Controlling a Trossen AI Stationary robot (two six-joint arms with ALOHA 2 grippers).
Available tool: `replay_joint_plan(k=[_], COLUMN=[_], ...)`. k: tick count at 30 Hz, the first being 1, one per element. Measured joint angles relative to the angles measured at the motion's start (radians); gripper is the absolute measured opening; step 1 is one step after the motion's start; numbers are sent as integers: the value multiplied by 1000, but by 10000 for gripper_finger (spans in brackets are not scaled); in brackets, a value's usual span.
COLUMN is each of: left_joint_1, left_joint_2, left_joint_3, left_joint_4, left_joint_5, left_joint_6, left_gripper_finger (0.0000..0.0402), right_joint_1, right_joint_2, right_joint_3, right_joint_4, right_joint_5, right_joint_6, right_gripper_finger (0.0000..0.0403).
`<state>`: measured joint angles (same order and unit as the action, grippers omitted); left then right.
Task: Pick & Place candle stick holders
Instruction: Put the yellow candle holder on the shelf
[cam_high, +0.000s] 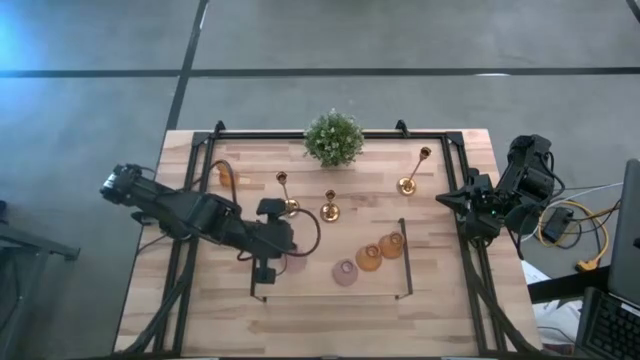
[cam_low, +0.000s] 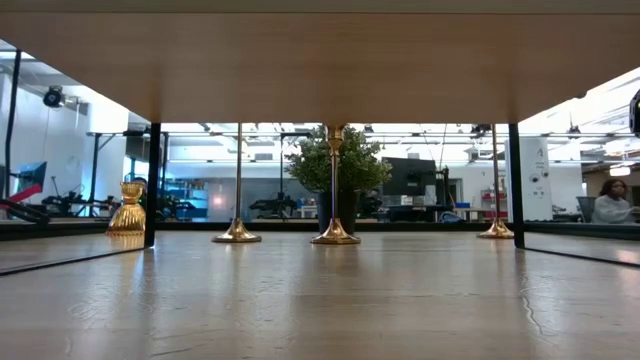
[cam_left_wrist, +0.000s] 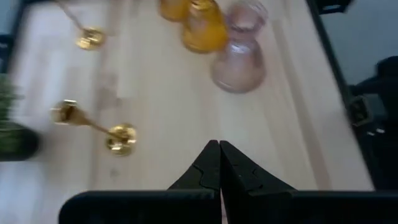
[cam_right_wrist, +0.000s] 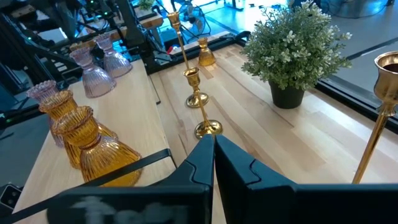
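Brass candlesticks (cam_high: 329, 207): three | amber cups (cam_high: 380, 251): three | pink cups (cam_high: 344, 272): three visible

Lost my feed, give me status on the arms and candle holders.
Left gripper shut, empty, mid-table. Right gripper shut, parked at table's right edge. Three brass candlesticks standing; nothing blocking.

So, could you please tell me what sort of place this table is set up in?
Probably a robotics lab or workshop: behind the table the low view shows a large open room with monitors and equipment racks, and a person seated at a desk.
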<state>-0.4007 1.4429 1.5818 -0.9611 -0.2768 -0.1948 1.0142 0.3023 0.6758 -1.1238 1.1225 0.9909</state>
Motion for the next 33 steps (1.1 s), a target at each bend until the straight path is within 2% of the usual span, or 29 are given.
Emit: replay_joint_plan(k=[5,10,13,16,19,21,27,33], left_joint_1=[-55,-169,-227,-236,-209,-185,-68,127], left_joint_2=[-2,-12,-13,-19,-33,-47,-124,-225], left_joint_3=[123,182,178,178,178,168,92,2], left_joint_4=[-128,-195,-305,-449,-587,-606,-609,-609], left_joint_5=[-188,-498,-747,-898,-957,-986,-984,-925], left_joint_6=[-15,-90,-223,-410,-596,-670,-695,-700], left_gripper_finger=[0,0,0,0,0,0,0,0], right_joint_1=[0,0,0,0,0,0,0,0], right_joint_2=[0,0,0,0,0,0,0,0], right_joint_3=[0,0,0,0,0,0,0,0], right_joint_4=[0,0,0,0,0,0,0,0], right_joint_5=[0,0,0,0,0,0,0,0], right_joint_6=[0,0,0,0,0,0,0,0], right_gripper_finger=[8,8,8,8,8,8,8,8])
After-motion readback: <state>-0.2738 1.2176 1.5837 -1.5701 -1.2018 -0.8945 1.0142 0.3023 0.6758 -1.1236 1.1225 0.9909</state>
